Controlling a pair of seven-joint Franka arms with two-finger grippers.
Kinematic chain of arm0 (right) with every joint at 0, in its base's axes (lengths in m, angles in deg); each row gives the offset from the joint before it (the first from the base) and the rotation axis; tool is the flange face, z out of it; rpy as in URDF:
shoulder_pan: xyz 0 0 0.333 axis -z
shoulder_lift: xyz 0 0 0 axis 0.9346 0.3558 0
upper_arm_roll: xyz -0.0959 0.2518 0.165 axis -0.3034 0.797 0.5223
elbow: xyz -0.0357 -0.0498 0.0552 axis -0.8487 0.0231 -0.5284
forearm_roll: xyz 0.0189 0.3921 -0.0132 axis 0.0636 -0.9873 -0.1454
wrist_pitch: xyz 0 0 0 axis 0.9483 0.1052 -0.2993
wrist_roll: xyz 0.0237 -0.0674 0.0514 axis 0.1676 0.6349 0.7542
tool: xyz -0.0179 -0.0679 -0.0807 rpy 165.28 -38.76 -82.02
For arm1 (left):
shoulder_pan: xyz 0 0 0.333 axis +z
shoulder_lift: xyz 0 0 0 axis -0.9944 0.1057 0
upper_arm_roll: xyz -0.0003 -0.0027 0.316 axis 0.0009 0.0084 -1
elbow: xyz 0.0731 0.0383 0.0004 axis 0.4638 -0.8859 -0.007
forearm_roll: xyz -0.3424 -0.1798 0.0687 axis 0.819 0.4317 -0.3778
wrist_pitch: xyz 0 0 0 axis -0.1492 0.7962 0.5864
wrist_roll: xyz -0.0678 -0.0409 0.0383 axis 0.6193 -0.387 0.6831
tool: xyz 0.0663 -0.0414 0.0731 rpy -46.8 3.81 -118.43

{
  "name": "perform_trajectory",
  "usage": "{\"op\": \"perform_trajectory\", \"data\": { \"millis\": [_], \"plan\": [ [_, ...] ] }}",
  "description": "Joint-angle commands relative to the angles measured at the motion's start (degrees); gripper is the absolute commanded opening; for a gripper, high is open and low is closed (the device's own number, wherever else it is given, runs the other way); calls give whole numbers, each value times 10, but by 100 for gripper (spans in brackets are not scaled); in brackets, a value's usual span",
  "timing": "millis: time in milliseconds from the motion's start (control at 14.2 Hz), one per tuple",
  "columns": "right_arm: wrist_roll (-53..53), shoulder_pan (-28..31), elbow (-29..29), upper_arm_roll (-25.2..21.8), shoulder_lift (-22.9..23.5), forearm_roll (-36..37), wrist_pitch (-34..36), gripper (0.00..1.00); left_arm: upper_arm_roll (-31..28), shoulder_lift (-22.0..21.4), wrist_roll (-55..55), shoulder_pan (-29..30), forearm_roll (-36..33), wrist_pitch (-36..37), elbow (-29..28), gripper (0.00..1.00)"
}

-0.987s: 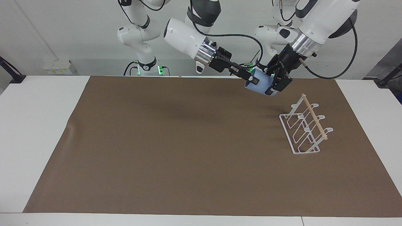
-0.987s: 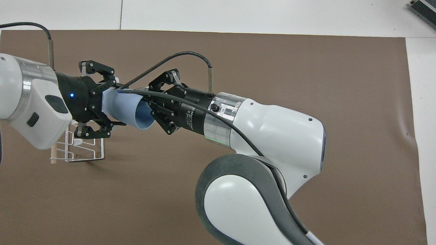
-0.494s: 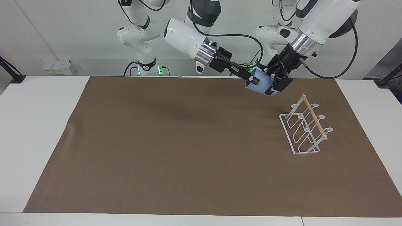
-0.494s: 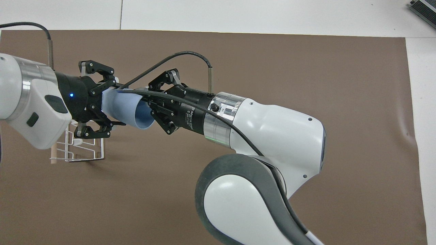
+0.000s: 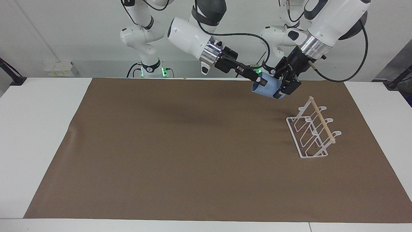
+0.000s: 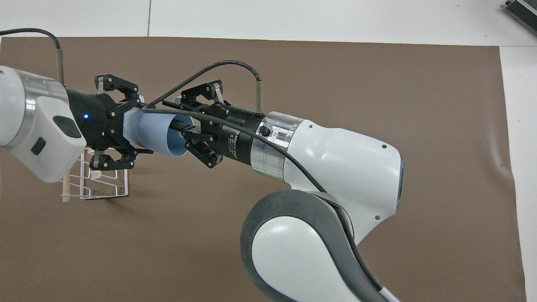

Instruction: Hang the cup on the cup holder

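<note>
The light-blue cup (image 5: 267,88) lies on its side in the air between both grippers; it also shows in the overhead view (image 6: 147,134). My left gripper (image 5: 279,87) is shut around the cup's closed end (image 6: 140,126). My right gripper (image 5: 259,79) is at the cup's rim, one finger inside the mouth and one outside, with the jaws apart (image 6: 180,113). The white wire cup holder (image 5: 312,135) with its wooden dowel (image 5: 322,119) stands on the mat at the left arm's end, just under the left gripper in the overhead view (image 6: 102,188).
A brown mat (image 5: 161,145) covers most of the white table (image 5: 32,129). The two arms meet above the mat's left part in the overhead view. A dark device corner (image 6: 522,10) shows at the table's farthest edge.
My right gripper's fingers have spread apart at the cup's rim. The left gripper and cup have barely moved. The cup holder has not moved.
</note>
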Motion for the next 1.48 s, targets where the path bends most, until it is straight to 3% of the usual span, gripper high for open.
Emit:
{"op": "perform_trajectory", "data": {
  "millis": [0,282,635,917,1199,1410],
  "plan": [
    [-6,-1,10,2,6,-8,-9,51,-1,-8,-5,0,-10,-8,-11,0],
    [-3,-1,11,2,6,-6,-9,51,-1,-7,-9,0,-61,-8,-10,0],
    [51,6,11,1,5,17,-2,51,0,-8,-44,-8,-232,-3,-9,0],
    [144,12,11,-5,3,130,48,51,0,-16,-52,-8,-312,-28,-36,0],
    [213,55,12,-5,-11,261,159,51,2,-9,-109,-13,-460,-49,-50,0],
    [287,83,12,-6,-32,344,243,53,2,-11,-119,-18,-492,-59,-67,0]
  ]
}}
